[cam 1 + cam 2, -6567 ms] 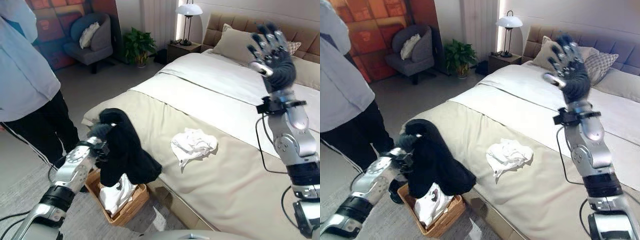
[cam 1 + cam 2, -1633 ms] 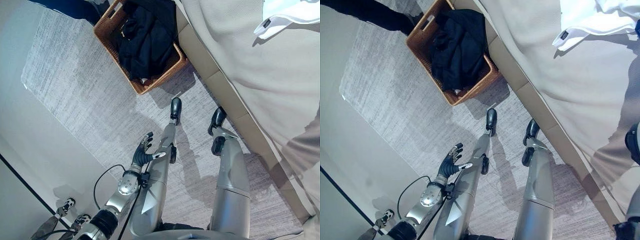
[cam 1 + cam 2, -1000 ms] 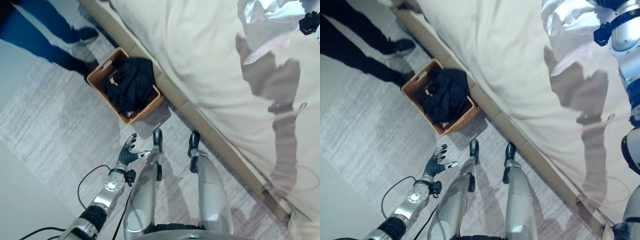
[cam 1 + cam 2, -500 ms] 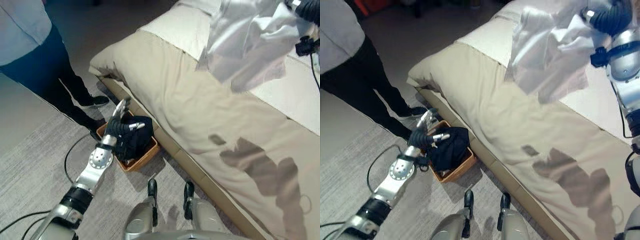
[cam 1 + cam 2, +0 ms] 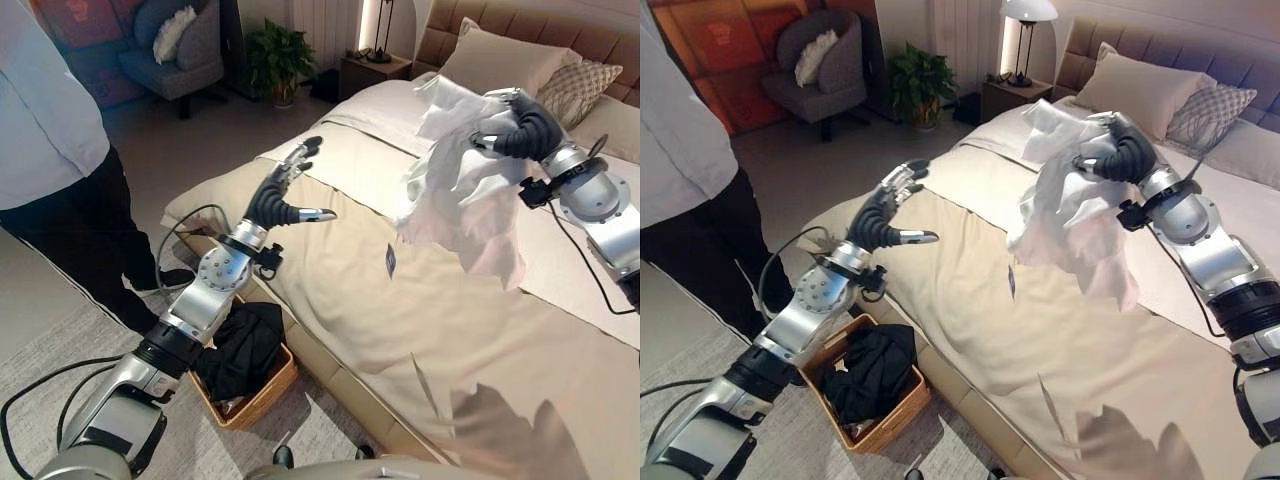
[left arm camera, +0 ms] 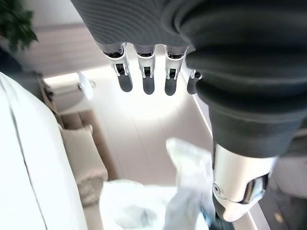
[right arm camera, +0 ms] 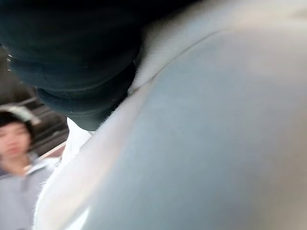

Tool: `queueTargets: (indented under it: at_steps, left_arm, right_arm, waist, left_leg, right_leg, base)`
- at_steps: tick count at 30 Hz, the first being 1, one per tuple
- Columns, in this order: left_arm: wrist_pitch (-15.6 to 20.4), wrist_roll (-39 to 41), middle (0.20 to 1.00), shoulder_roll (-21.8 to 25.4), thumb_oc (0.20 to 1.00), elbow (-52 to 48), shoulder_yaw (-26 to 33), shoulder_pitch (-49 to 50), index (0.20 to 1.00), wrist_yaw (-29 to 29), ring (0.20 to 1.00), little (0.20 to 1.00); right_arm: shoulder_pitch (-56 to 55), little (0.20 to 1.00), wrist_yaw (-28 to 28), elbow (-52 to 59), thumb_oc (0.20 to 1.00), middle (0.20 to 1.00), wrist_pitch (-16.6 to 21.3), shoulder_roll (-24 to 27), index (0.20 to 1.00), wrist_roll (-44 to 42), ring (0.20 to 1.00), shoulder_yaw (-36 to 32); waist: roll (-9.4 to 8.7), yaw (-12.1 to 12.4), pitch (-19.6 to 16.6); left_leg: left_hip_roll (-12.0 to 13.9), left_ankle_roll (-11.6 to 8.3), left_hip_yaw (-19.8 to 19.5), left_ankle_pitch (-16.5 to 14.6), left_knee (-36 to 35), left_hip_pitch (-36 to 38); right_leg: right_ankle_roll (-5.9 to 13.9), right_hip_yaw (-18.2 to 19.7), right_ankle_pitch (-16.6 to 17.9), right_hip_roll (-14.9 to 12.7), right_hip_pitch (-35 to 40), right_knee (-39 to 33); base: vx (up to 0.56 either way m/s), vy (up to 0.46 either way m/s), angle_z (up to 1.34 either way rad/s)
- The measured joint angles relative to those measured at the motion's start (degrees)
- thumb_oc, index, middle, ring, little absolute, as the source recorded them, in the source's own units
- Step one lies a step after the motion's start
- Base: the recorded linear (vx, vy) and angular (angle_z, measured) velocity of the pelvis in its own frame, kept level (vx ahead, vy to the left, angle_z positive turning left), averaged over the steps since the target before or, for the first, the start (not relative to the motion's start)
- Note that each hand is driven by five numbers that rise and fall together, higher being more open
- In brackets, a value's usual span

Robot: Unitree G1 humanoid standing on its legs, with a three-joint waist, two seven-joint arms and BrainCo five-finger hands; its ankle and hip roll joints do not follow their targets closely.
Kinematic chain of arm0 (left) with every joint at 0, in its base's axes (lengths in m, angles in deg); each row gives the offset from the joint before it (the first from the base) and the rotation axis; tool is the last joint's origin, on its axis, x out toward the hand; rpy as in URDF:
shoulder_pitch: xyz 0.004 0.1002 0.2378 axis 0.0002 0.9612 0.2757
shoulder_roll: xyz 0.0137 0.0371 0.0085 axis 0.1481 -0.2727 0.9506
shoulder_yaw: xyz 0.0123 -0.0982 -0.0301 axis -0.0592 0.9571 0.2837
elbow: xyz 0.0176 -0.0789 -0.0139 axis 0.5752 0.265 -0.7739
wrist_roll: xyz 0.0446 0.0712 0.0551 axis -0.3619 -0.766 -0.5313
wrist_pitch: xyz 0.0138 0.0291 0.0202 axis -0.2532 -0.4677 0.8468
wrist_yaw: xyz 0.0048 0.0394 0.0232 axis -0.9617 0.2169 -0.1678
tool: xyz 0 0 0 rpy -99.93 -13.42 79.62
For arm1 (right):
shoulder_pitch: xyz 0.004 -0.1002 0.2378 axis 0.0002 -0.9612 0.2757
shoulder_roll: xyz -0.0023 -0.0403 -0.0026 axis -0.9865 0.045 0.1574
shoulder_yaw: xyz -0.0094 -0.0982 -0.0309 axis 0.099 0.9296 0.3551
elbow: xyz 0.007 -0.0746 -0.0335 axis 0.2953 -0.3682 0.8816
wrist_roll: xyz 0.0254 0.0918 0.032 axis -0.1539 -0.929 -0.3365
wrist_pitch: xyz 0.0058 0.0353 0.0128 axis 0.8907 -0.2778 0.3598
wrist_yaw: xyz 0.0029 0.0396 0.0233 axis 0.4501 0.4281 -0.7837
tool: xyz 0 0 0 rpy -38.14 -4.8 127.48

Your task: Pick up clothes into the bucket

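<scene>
1. Two garments matter in the left eye view: a white garment (image 5: 455,195) hangs bunched from the right hand (image 5: 520,128), whose fingers are curled round the cloth, above the middle of the bed (image 5: 400,300); a black garment (image 5: 240,350) already lies in the wicker basket (image 5: 262,392) on the floor against the bed's near side edge. The step in hand is judged to be carrying the white piece to the basket; it is best swung clear past the bed's edge and let go only when it hangs over the basket's opening, since a trailing fold could catch on the rim.
2. Right eye view: the left hand (image 5: 880,215), fingers spread and empty, is raised over the bed's foot corner, above the basket and well apart from the garment. A person (image 5: 690,170) stands at the far left, cut off by the frame.
3. Left wrist view: straight fingers (image 6: 146,79) hold nothing; the white cloth shows pale and blurred beyond them.
4. Right wrist view: white cloth lies close against the lens, the dark fingers showing at the top left; how much hangs below cannot be made out.
</scene>
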Motion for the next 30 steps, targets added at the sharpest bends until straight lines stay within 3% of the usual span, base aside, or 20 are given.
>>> queueTargets:
  at_steps: [17,24,30]
  left_arm:
    - [-2.5,-3.3,1.0,-9.6,1.0,7.6,-5.5,-1.2,1.0,-0.6,1.0,1.0]
    - [-5.0,7.0,1.0,-15.8,1.0,9.8,-8.6,-1.5,1.0,-2.5,1.0,1.0]
    - [-7.9,18.3,1.0,-15.1,1.0,8.9,-11.6,-3.1,1.0,-5.4,1.0,1.0]
  right_arm:
    - [-1.2,0.2,-3.7,18.1,0.2,0.2,-0.3,-9.8,0.2,-3.4,0.2,0.0]
    - [-1.2,0.2,-4.5,20.5,0.2,0.2,-0.3,-15.5,0.2,-4.4,0.2,0.5]
    - [-1.2,0.2,-5.8,21.0,0.2,0.2,-0.4,-17.7,0.2,-6.8,0.2,3.5]
  waist:
    - [-0.03,0.2,-2.8]
    - [-0.03,0.2,-3.1]
    - [0.01,0.1,-3.2]
  left_leg:
    - [0.7,-0.06,1.5,-0.6,0.0,1.0]
    - [0.7,-0.05,1.4,-0.6,0.0,1.1]
    - [0.7,-0.06,1.2,-0.6,0.0,1.1]
  right_leg:
    - [-0.11,1.3,0.4,0.6,0.4,-0.1]
    - [-0.15,1.2,0.4,0.7,0.5,-0.1]
    - [-0.15,1.0,0.4,0.7,0.7,-0.3]
  base:
    - [0.0,0.0,-0.04]
    - [0.0,0.0,0.0]
    - [0.0,0.0,0.0]
